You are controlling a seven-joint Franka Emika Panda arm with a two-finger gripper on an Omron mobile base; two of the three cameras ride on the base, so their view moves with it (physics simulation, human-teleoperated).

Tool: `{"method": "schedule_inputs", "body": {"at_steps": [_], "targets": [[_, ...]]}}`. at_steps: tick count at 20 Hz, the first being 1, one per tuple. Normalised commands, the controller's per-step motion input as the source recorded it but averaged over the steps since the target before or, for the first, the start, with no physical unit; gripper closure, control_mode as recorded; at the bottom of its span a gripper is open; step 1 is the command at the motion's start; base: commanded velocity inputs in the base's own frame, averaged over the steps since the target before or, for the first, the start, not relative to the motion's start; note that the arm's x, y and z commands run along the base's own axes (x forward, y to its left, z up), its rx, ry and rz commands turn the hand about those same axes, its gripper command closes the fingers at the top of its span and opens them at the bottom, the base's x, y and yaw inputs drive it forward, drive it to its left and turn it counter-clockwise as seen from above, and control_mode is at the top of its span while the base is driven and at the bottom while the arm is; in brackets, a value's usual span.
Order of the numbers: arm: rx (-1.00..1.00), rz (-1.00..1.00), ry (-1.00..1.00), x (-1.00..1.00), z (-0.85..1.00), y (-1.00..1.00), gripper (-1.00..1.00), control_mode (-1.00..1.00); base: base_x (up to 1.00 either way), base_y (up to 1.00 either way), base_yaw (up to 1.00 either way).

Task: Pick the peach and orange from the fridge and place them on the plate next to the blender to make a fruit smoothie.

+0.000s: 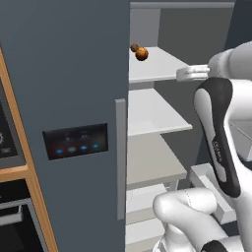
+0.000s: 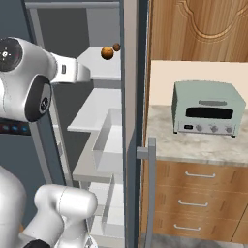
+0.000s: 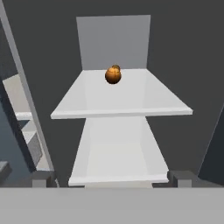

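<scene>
From the left base view, the fridge (image 1: 74, 98) stands open with the orange (image 1: 141, 54) and peach (image 1: 134, 47) touching on a top shelf (image 1: 152, 66), so neither fruit is picked yet.

The right base view adds a toaster (image 2: 208, 107) on the worktop (image 2: 193, 145).

In the hand view, the end effector (image 3: 112, 178) is spread open and empty, well short of the fruit. No writing is readable, perhaps too small.

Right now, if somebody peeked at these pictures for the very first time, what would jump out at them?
The bright orange pops out first, sitting on a white shelf high in the open fridge, with the duller peach right behind it. Next comes the big white robot arm stretching toward that shelf. Off to the right, a pale green toaster oven stands on the counter.
</scene>
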Motion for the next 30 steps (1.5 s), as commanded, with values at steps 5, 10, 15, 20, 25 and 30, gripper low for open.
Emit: {"method": "schedule_inputs", "body": {"at_steps": [5,10,15,20,25,30], "targets": [[0.00,0.05,-0.01,0.68,0.00,-0.01,-1.00,-1.00,0.00,0.00,0.00],[0.00,0.01,-0.02,0.90,0.00,0.00,-1.00,-1.00,0.00,0.00,0.00],[0.01,0.00,-0.01,1.00,-0.03,0.00,-1.00,-1.00,0.00,0.00,0.00],[0.00,0.00,0.00,0.98,-0.01,0.00,-1.00,-1.00,0.00,0.00,0.00],[0.00,0.00,0.01,0.79,-0.05,0.00,-1.00,-1.00,0.00,0.00,0.00],[0.00,0.00,0.01,0.72,-0.14,0.01,-1.00,-1.00,0.00,0.00,0.00]]}}
